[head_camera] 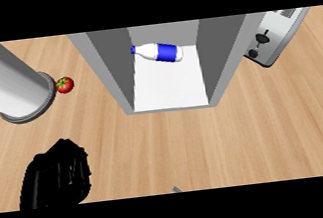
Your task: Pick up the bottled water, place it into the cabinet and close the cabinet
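Head view: the left hand point(55, 178) hangs low over the table point(271, 128), fingers curled, holding nothing. The water bottle point(158, 52) lies on its side inside the open cabinet point(103, 62), near its back, well apart from the hand

I am finding nothing to read here. The bottled water point(158, 52) is wearing a blue band, but I am making out no words or numbers on it, and the toaster point(273, 38) is showing only unmarked knobs.
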Action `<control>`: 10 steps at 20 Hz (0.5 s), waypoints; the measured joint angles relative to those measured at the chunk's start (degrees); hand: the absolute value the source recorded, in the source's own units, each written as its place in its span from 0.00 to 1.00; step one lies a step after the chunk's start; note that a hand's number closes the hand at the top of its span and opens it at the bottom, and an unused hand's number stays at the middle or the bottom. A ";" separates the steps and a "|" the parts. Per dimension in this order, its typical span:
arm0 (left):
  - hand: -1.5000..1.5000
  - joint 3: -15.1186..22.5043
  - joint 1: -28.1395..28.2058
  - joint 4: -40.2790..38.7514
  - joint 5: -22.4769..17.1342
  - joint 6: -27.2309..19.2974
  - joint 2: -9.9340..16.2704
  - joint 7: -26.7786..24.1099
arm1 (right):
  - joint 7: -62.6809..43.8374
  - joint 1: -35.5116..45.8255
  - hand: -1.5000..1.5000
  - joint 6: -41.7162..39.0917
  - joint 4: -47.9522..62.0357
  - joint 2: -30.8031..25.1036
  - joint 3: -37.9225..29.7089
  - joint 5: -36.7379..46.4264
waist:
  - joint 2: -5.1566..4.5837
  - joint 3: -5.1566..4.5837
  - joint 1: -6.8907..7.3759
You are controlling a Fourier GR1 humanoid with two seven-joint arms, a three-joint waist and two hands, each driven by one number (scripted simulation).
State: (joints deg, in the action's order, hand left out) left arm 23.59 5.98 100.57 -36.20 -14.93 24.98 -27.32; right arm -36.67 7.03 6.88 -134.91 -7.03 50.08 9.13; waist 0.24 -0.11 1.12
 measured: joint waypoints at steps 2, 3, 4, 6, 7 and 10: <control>1.00 -1.58 1.62 0.63 -0.76 1.32 1.32 -0.45 | -0.30 2.34 1.00 1.45 -0.17 -1.41 1.10 2.60 | 0.08 -0.03 0.03; 1.00 -1.86 2.66 0.85 -0.93 2.09 1.66 -0.94 | -0.39 3.62 1.00 2.41 -0.11 -2.12 1.42 3.22 | 0.07 -0.04 0.14; 1.00 -2.42 3.39 1.24 -1.33 2.90 2.15 -1.17 | -0.23 5.00 1.00 3.23 0.13 -2.66 1.55 3.53 | 0.04 -0.04 0.28; 1.00 -3.46 4.75 1.67 -2.04 4.50 3.02 -1.78 | -0.11 8.06 1.00 5.20 1.15 -3.13 1.16 2.89 | -0.10 -0.06 0.74; 1.00 -4.33 5.60 2.29 -2.65 5.27 3.89 -1.71 | -0.55 9.26 1.00 6.49 1.42 -3.36 1.20 2.94 | -0.10 -0.07 0.90; 1.00 -6.19 7.25 2.77 -3.76 7.13 5.20 -2.09 | -1.12 12.73 1.00 9.78 2.85 -3.65 0.34 2.25 | -0.20 -0.08 1.19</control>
State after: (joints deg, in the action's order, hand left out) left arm 17.41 13.23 103.34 -39.96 -7.80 30.18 -29.41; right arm -37.79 19.76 16.66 -132.06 -10.68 50.41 11.38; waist 0.04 -0.19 2.30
